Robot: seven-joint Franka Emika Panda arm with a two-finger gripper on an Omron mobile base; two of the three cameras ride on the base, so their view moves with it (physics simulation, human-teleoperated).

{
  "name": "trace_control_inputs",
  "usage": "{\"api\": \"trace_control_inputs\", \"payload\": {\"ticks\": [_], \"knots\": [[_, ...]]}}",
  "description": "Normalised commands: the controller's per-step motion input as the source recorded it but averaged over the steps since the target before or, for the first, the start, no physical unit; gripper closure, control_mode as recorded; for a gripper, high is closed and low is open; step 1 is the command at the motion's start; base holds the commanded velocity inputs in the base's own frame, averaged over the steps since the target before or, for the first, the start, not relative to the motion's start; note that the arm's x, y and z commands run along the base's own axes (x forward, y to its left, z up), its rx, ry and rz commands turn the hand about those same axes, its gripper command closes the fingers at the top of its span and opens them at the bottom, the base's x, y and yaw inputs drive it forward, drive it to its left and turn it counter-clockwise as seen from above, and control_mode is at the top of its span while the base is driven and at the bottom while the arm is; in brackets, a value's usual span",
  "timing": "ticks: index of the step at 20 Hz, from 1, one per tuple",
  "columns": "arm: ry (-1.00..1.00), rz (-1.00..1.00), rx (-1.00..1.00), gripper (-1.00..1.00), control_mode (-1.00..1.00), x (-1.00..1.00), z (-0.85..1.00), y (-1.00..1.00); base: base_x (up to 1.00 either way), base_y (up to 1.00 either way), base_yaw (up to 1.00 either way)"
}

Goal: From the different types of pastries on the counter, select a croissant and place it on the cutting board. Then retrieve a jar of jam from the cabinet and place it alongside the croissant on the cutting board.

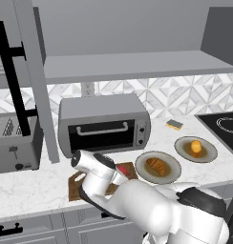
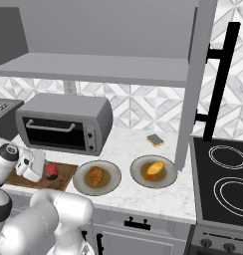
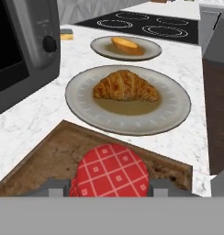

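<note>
Fingers point(image 3: 110, 187) clamped on the jam jar point(image 3: 112, 172), over the cutting board point(image 3: 58, 153). Croissant point(image 3: 125, 86) sits dead ahead on its grey plate point(image 3: 173, 112), not on the board, long axis crosswise to the fingers. Bun point(image 3: 125, 45) plate farther along the surface point(image 3: 22, 126); toaster oven point(image 3: 26, 50) alongside.
</note>
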Motion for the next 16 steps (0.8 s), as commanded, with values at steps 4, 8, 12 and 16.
{"api": "trace_control_inputs", "payload": {"ticks": [4, 8, 12, 16], "knots": [[0.0, 0.0, 0.0, 1.0, -1.0, 0.0, 0.0, 0.0, 0.0, 0.0, 0.0], [0.0, 0.0, 0.0, -1.0, -1.0, 0.0, 0.0, 0.0, 0.0, 0.0, 0.0], [0.0, 0.0, 0.0, -1.0, -1.0, 0.0, 0.0, 0.0, 0.0, 0.0, 0.0], [0.0, 0.0, 0.0, -1.0, -1.0, 0.0, 0.0, 0.0, 0.0, 0.0, 0.0]]}}
